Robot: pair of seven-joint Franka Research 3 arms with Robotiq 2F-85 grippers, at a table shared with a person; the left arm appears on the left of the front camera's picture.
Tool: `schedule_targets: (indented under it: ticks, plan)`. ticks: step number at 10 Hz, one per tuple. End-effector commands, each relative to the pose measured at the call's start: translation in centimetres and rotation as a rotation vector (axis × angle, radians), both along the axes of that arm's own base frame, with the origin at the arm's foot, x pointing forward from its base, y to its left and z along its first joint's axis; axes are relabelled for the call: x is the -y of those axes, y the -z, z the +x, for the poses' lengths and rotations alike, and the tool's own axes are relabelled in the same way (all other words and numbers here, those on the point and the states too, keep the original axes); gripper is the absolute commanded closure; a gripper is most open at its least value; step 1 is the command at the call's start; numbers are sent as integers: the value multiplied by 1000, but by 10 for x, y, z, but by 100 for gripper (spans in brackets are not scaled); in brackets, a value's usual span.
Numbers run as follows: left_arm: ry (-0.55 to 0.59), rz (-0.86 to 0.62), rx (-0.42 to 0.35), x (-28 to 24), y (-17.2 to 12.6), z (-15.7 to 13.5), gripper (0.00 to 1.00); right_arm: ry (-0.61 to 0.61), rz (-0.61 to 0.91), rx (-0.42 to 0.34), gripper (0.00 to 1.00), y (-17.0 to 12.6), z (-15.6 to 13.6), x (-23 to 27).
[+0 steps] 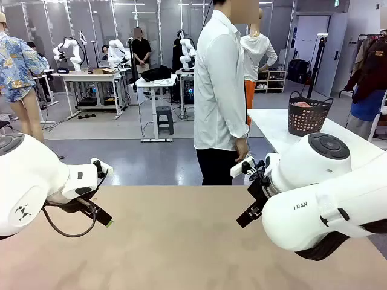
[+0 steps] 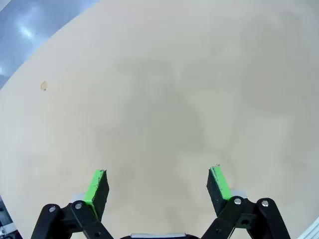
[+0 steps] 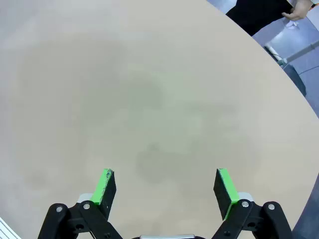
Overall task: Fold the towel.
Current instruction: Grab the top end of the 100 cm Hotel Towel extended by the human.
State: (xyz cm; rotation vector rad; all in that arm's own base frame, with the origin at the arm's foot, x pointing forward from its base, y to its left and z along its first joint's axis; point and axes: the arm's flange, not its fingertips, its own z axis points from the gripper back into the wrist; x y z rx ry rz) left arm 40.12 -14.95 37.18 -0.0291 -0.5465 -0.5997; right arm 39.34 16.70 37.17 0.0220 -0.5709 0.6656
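1. Left gripper (image 1: pixel 103 216): black with green pads, on the white arm entering from the left; jaws wide apart, nothing between them; held over the near left part of the bench (image 1: pixel 181 241)
2. Left gripper, wrist view (image 2: pixel 159 180): two fingers rise from the bottom edge, green pads facing each other across a broad gap; bare tan bench surface between and beyond them
3. Right gripper (image 1: pixel 247 212): same make, on the white arm entering from the right; jaws likewise spread apart and holding nothing; held over the right half of the bench
4. Right gripper, wrist view (image 3: pixel 167 183): both green pads in sight, well separated; plain bench surface under them
5. Bench: flat, tan, matt; a small pale mark (image 2: pixel 43 85) near its edge in the left wrist view, with grey-blue floor (image 2: pixel 30 25) past that edge
6. Towel (image 1: pixel 304 104): pale salmon-pink cloth, bunched inside the basket (image 1: pixel 309 119), its top just showing at the rim; well apart from both grippers
7. Basket: black, perforated wall, handles raised; stands on a white table (image 1: pixel 272 124) beyond the bench, at far right
8. Person (image 1: pixel 219 90): white shirt, dark trousers, standing side-on at the far edge of the bench; one hand (image 1: pixel 242 148) hangs by the hip
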Motion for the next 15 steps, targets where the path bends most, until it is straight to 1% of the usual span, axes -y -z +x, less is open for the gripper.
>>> schedule_targets:
  ticks: [1,10,11,12,13,14,15]
  plan:
    - [0,0,0,0,0,0,0,0,0,0,0,0,0,0]
    - [1,0,0,0,0,0,0,-2,-1,1,0,0,0,0]
    - [4,26,31,6,-25,2,0,-10,2,17,0,-29,4,4]
    - [16,-1,-14,6,-53,1,0,-4,24,-15,0,-54,2,7]
    - [10,4,-64,-1,-81,2,0,-2,52,-45,0,-81,-1,13]
    - [2,-62,-143,-11,-108,3,0,-13,111,-97,0,-109,-3,21]
    - [-27,-177,-212,-22,-140,4,0,7,175,-151,0,-140,-5,33]
